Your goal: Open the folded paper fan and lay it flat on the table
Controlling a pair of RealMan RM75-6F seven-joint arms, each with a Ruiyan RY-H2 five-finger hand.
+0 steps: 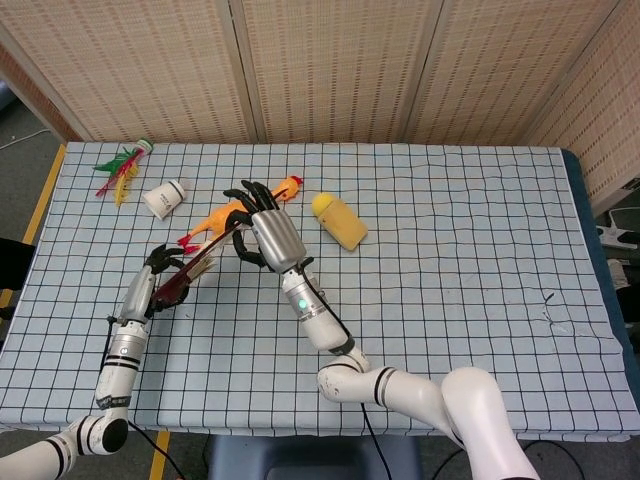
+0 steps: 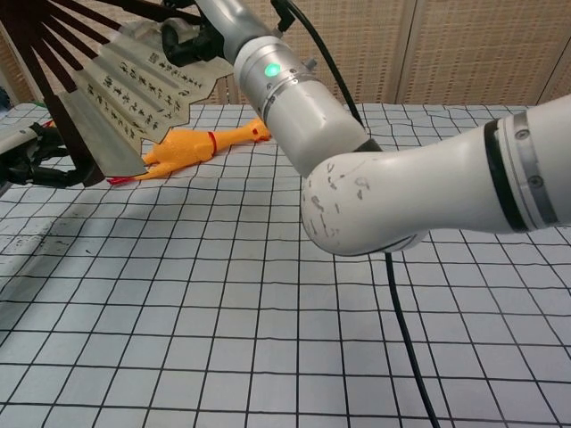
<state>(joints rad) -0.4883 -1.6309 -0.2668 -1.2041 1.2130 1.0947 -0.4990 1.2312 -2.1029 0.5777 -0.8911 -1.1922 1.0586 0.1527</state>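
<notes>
The paper fan (image 2: 125,85) has dark ribs and beige paper with calligraphy. It is partly spread and held up off the table. In the head view the fan (image 1: 192,270) shows edge-on as a dark slanted strip. My left hand (image 1: 158,270) grips its lower outer rib, and the chest view shows that left hand (image 2: 40,165) at the far left with dark fingers around the bottom rib. My right hand (image 1: 262,225) pinches the top outer rib, and the chest view has this right hand (image 2: 201,31) at the upper edge. Part of the fan runs out of the chest view.
An orange rubber chicken (image 1: 235,212) lies just behind the fan on the checked tablecloth (image 1: 450,300). A yellow block (image 1: 340,221) lies to its right. A white cup (image 1: 165,198) and a feathered toy (image 1: 122,165) sit at the far left.
</notes>
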